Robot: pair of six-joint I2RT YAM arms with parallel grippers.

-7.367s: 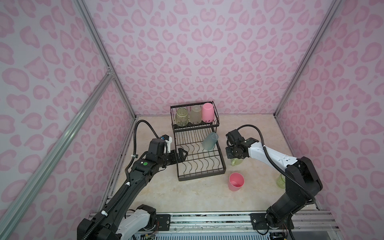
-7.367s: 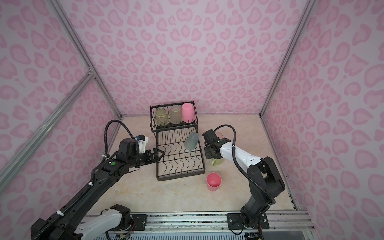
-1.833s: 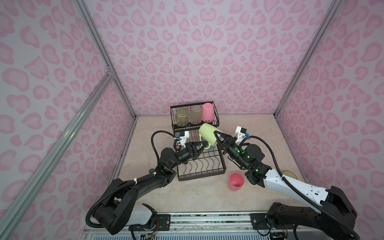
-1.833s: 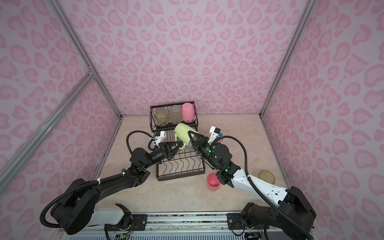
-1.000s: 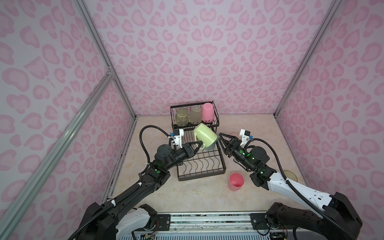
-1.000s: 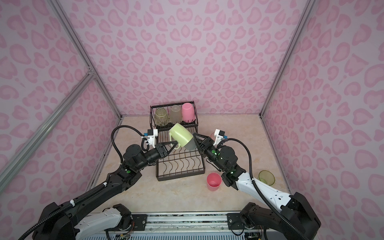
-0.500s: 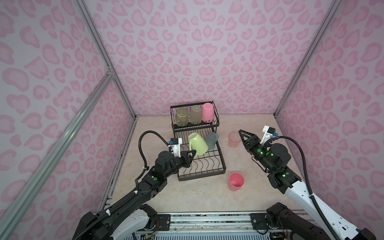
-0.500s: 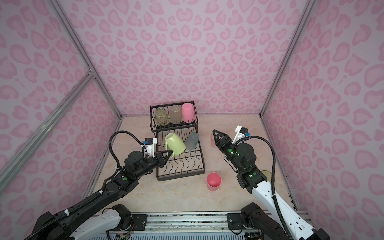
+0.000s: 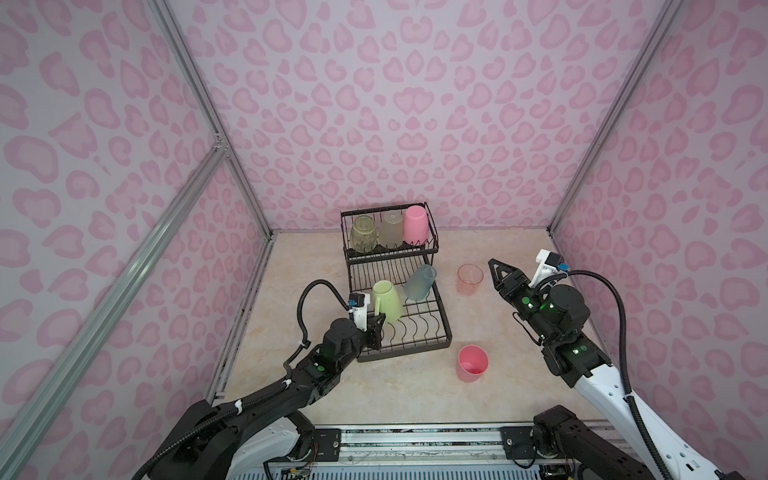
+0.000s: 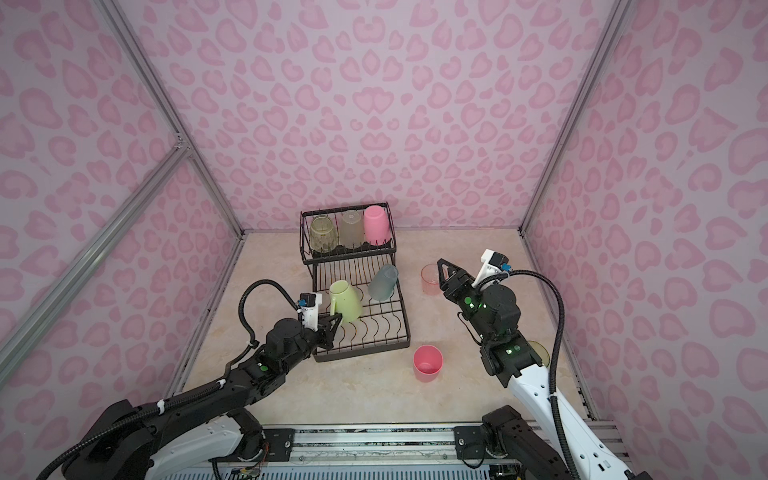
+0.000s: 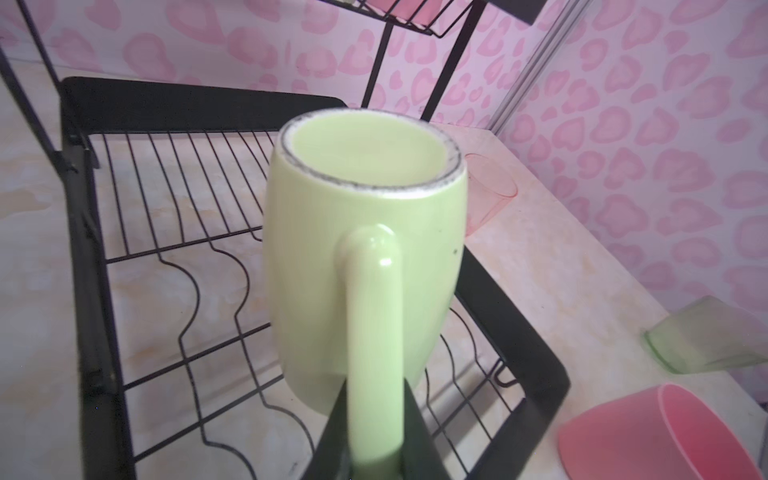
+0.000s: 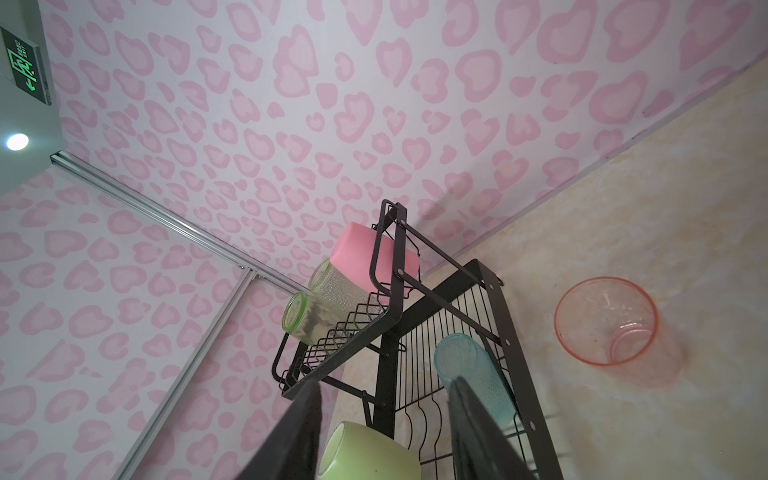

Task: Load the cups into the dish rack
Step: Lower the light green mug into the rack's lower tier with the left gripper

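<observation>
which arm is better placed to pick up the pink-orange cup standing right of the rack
Right. The right gripper is open, empty and close to the pink-orange cup. The left gripper is shut on the handle of the green mug, across the dish rack.

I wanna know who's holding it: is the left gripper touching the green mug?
Touching. The left wrist view shows the left gripper pinching the green mug by its handle, no gap.

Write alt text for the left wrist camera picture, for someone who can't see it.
The left tool is closed on the handle of a pale green mug, held upside down above the lower tray of the black wire dish rack. Past the rack, a pink-orange cup, a yellow-green cup and a pink cup sit on the table.
</observation>
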